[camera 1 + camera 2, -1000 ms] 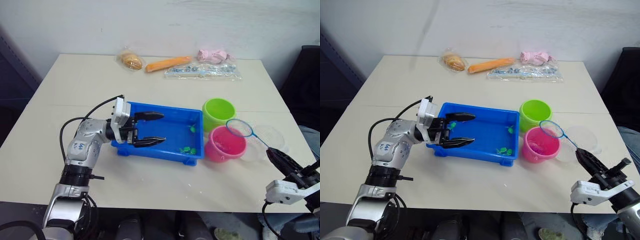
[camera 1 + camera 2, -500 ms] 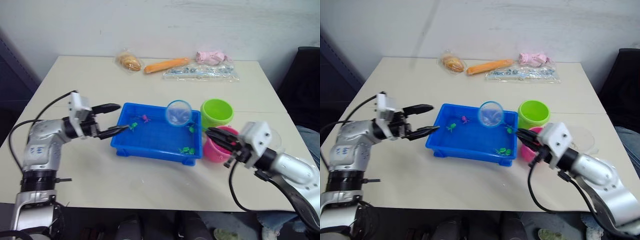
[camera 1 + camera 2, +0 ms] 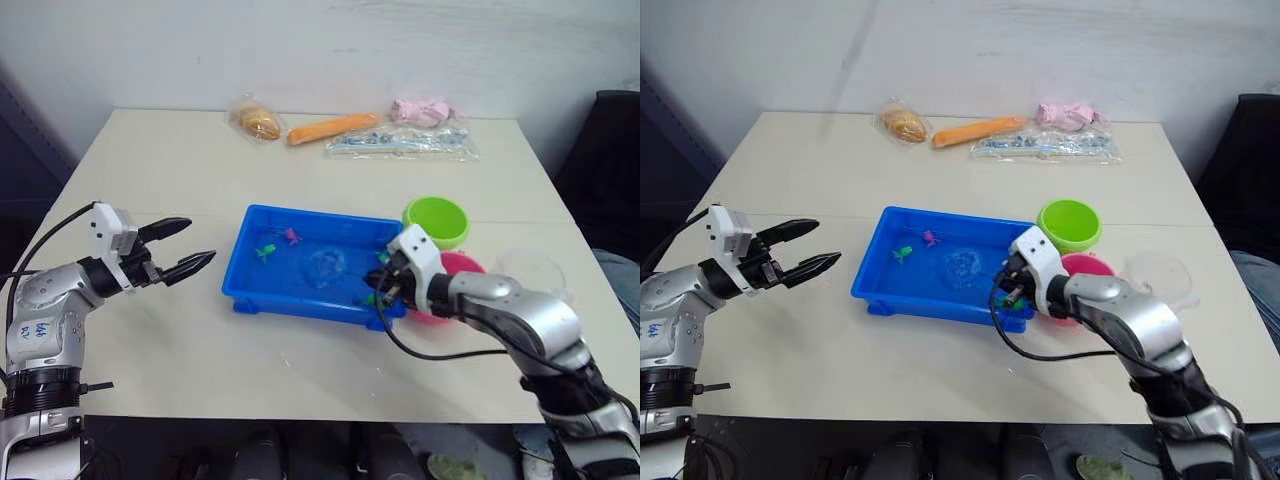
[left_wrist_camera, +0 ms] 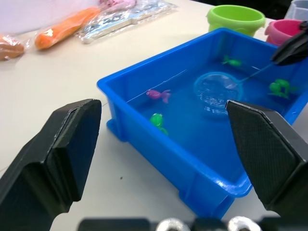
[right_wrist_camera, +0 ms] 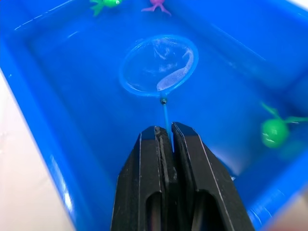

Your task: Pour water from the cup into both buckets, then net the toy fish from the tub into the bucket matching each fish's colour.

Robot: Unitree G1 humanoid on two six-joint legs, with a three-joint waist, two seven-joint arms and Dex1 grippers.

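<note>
R gripper (image 5: 163, 137) was clamped on the net (image 5: 159, 65) handle – pink fish (image 5: 155, 6) lay straight beyond the hoop, L gripper (image 3: 185, 248) gaped, farther off.

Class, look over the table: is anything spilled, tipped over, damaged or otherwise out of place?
Nothing stands out. The tub sits flat, the green bucket and pink bucket stand upright, and the right gripper holds the net down inside the tub. No spill shows on the table.
</note>
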